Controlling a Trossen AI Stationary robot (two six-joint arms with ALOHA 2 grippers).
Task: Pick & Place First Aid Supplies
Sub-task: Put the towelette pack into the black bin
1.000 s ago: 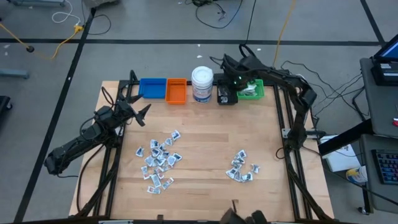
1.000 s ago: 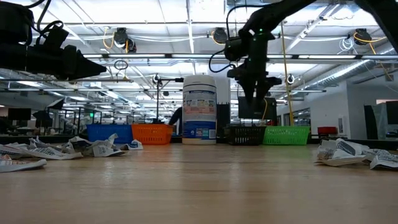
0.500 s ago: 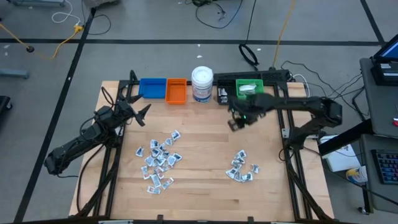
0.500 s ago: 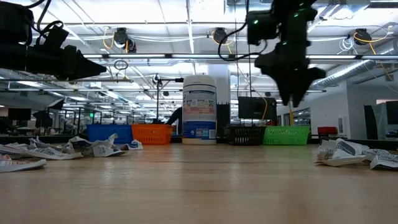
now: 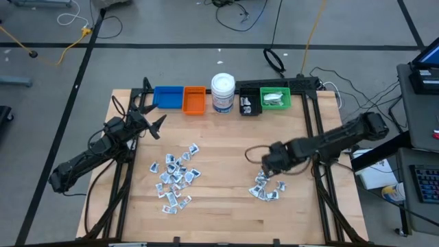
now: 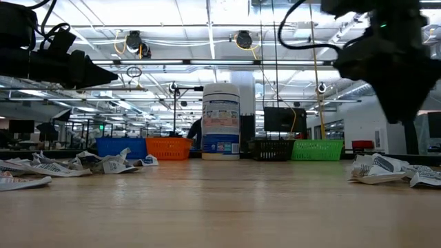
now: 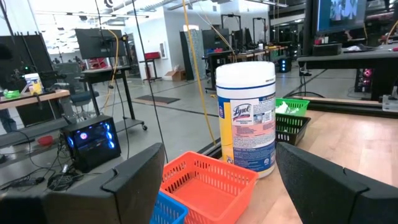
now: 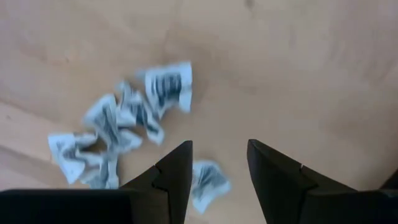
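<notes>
Pale wooden table (image 5: pixel 219 137) with smooth, faintly grained planks, bearing two scatters of first aid supplies: small flat crinkled packets, white and silvery with light-blue print. The larger scatter (image 5: pixel 175 177) is lying left of centre; the smaller scatter (image 5: pixel 267 185) is lying toward the right front, its packets creased and curling at the corners. Right gripper (image 8: pixel 219 163) is hanging directly above the smaller scatter, its two dark matte wedge-shaped fingers parted with nothing between them, one packet (image 8: pixel 208 185) showing on the wood beneath the gap. Left gripper (image 5: pixel 152 127) is waiting over the table's left rear part, its broad dark fingers spread wide and empty. Along the far edge are standing, in a row, rectangular mesh-walled bins: blue bin (image 5: pixel 168 97), orange bin (image 5: pixel 194 100), black bin (image 5: pixel 250 105), green bin (image 5: pixel 276 98) with pale items lying inside. Between orange and black is standing a white cylindrical jar (image 5: pixel 223 92), glossy, with a printed label.
</notes>
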